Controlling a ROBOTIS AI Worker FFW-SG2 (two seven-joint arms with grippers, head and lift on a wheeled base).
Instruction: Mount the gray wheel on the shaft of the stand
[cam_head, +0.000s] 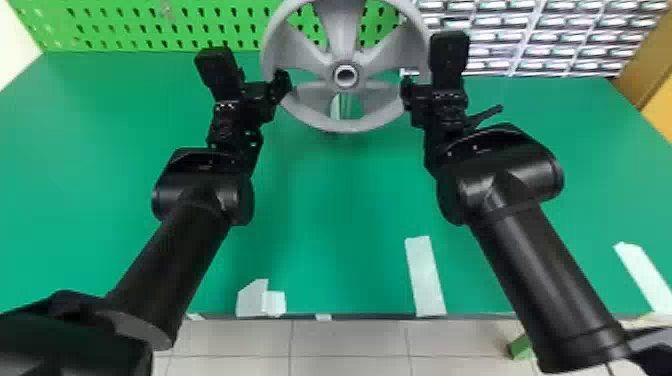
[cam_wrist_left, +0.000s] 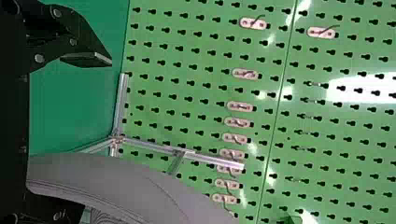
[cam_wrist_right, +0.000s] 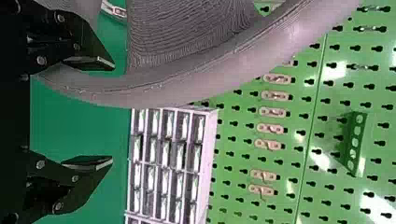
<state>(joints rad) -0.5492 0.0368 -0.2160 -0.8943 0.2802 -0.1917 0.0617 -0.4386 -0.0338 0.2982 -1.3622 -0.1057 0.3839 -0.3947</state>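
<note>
Item: left gripper (cam_head: 265, 92), beside the wheel's left side; jaws spread apart, clenched on nothing I can see.
Item: gray wheel (cam_head: 341, 27), one, upright above the green table (cam_head: 345, 210), between my two grippers; whether it sits on the shaft, I cannot tell.
Item: stand (cam_wrist_left: 215, 161), metal profiles, partly behind the wheel.
Item: right gripper (cam_head: 421, 95), at the wheel's right side; jaws likewise released, parted.

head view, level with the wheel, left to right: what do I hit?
Left pincer → gray wheel → right pincer → brown panel at the far right.
</note>
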